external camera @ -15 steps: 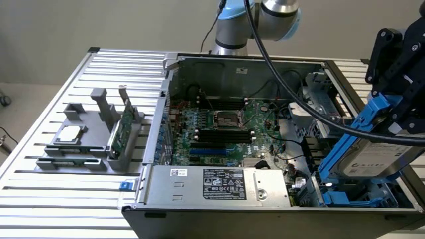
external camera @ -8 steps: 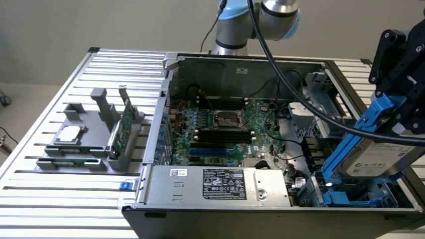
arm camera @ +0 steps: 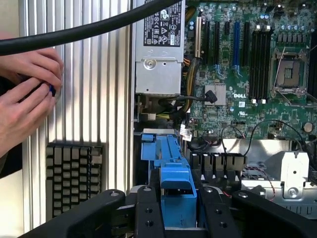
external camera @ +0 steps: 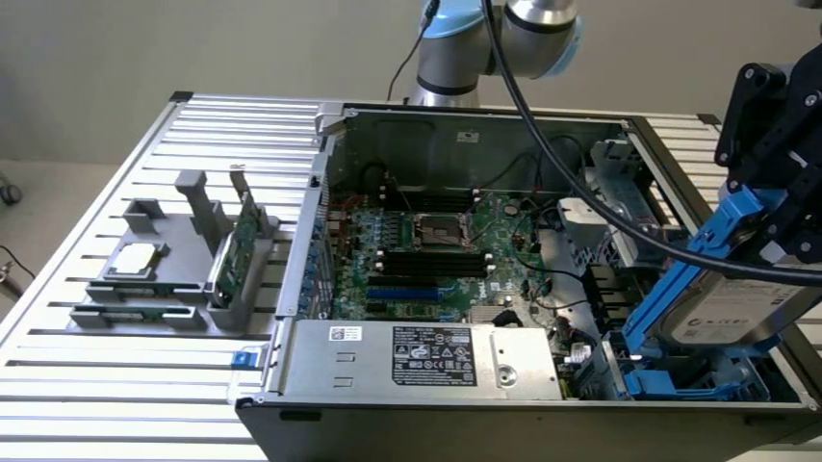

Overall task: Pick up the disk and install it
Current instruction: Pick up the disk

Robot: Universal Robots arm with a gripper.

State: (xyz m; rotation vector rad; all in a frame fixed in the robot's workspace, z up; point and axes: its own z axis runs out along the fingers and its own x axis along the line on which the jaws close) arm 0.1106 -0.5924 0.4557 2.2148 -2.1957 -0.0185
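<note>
One disk (external camera: 714,339) in hand (arm camera: 178,210), label (external camera: 742,304) visible

Wall: a plain, smooth, pale grey-beige wall (external camera: 192,43) stands behind everything.
Table: a big silver metal table made of long ribbed slats (external camera: 115,385) fills most of the room you can see.
Table corner: a small black cap (external camera: 181,96) sits on a far corner.
Floor: a light tan floor (external camera: 38,154) shows past the table on the exterior view's left.
Light: soft and even, with bright shiny stripes on the slats.
</note>
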